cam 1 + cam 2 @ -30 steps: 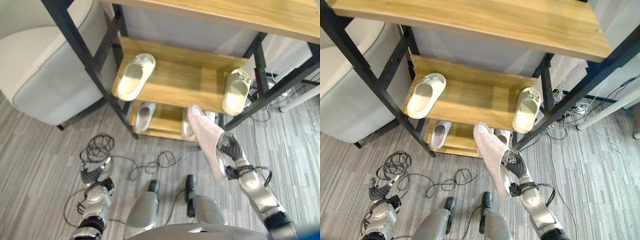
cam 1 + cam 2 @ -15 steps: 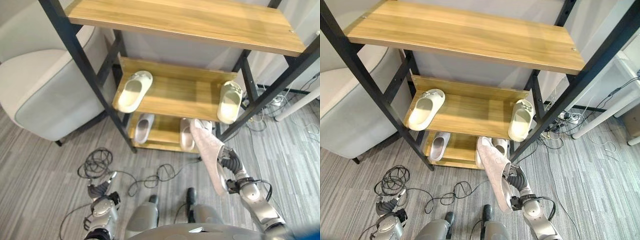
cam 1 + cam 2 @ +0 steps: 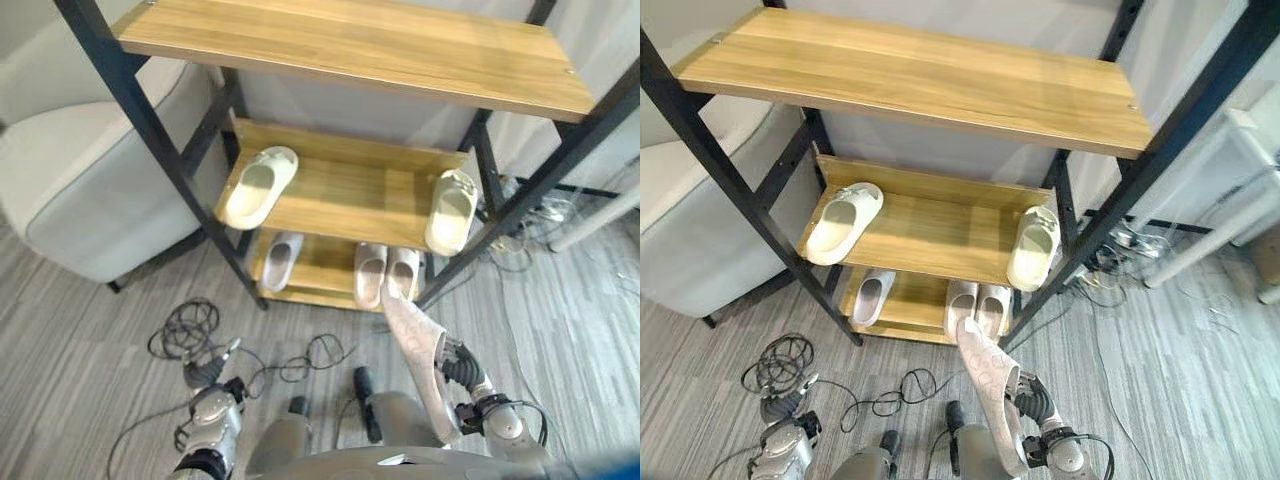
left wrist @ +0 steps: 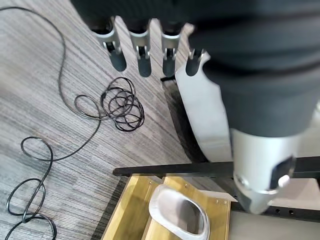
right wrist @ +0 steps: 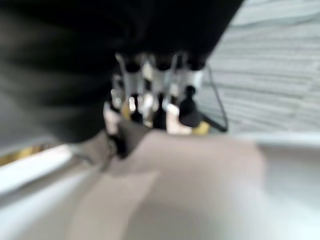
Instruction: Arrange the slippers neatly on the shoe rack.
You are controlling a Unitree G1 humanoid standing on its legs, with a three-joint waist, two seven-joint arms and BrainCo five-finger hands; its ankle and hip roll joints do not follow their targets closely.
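Observation:
My right hand (image 3: 466,378) is shut on a pinkish-grey slipper (image 3: 414,358), held sole outward and toe up in front of the shoe rack (image 3: 345,52), below its bottom shelf. In the right wrist view its fingers (image 5: 186,111) lie against the slipper (image 5: 190,185). Two cream slippers (image 3: 257,186) (image 3: 450,210) sit at opposite ends of the middle shelf. The bottom shelf holds a grey slipper (image 3: 282,260) at the left and a pair (image 3: 370,272) (image 3: 403,272) at the right. My left hand (image 3: 210,384) hangs low at the left, fingers (image 4: 119,59) straight, holding nothing.
A grey upholstered seat (image 3: 80,190) stands close to the rack's left posts. White table legs (image 3: 1200,250) and a tangle of wires (image 3: 1120,245) lie right of the rack. The rack's top shelf (image 3: 910,75) is bare wood.
The camera has pulled back and tipped up, so more of the top shelf shows. My right hand with the slipper sits lower in view, nearer my body.

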